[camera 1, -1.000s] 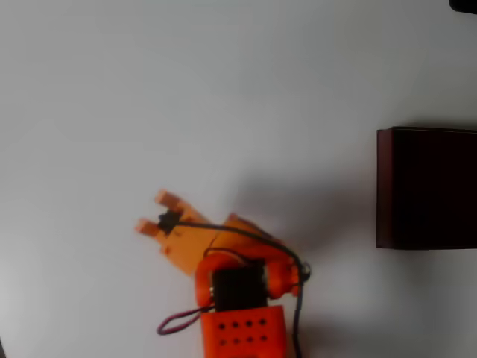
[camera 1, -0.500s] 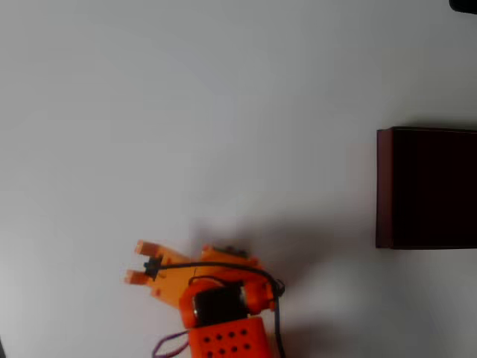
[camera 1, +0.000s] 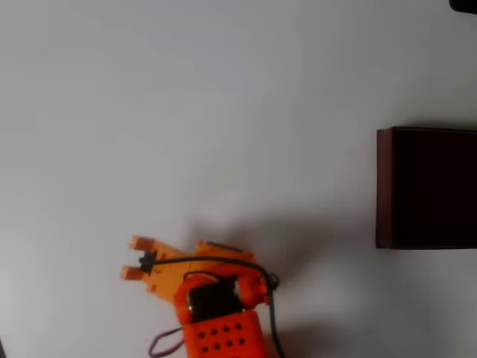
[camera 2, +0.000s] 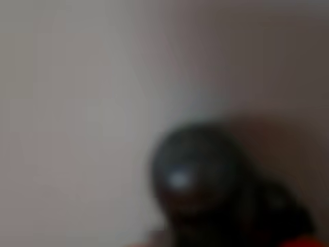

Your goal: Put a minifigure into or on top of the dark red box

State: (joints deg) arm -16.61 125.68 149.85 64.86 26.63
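Note:
The dark red box (camera 1: 384, 186) stands at the right edge of the overhead view, its near-black inside facing up. My orange gripper (camera 1: 134, 258) is far from it at the lower left, pointing straight down. A tiny dark camera plug sits between the two prongs of the camera mount, and the fingers are part open. In the wrist view the minifigure (camera 2: 198, 177) is a blurred black round shape right in front of the lens, over the pale table.
The white table (camera 1: 223, 112) stretches wide between the gripper and the box. The arm's orange base (camera 1: 222, 337) and its cables sit at the bottom edge. A dark object corner (camera 1: 463, 4) shows at the top right.
The gripper has pulled back down and to the left. Over the last half second it only shifted slightly left. The box has not moved.

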